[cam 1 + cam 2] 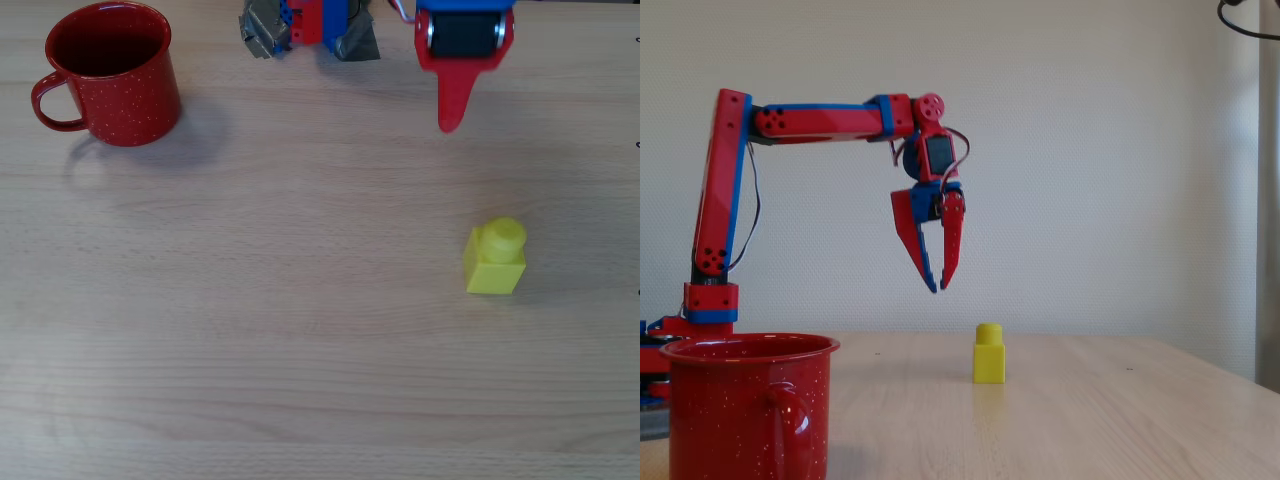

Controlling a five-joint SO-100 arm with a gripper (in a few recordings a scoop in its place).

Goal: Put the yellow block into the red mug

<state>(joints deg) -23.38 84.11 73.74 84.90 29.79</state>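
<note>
Leftmost in the fixed view stands one red mug (748,410), upright and empty at the near table edge. Next, one gripper (937,283) hangs high, tips nearly together, holding nothing. Rightmost, one yellow block (989,354) sits stud-up on the table (1120,420), below and slightly right of the tips; the descent must bear that way.

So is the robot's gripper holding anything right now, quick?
Gripper: nothing held. It hangs in the air above the table, fingertips nearly together, up and to the left of the yellow block in the fixed view.
</note>
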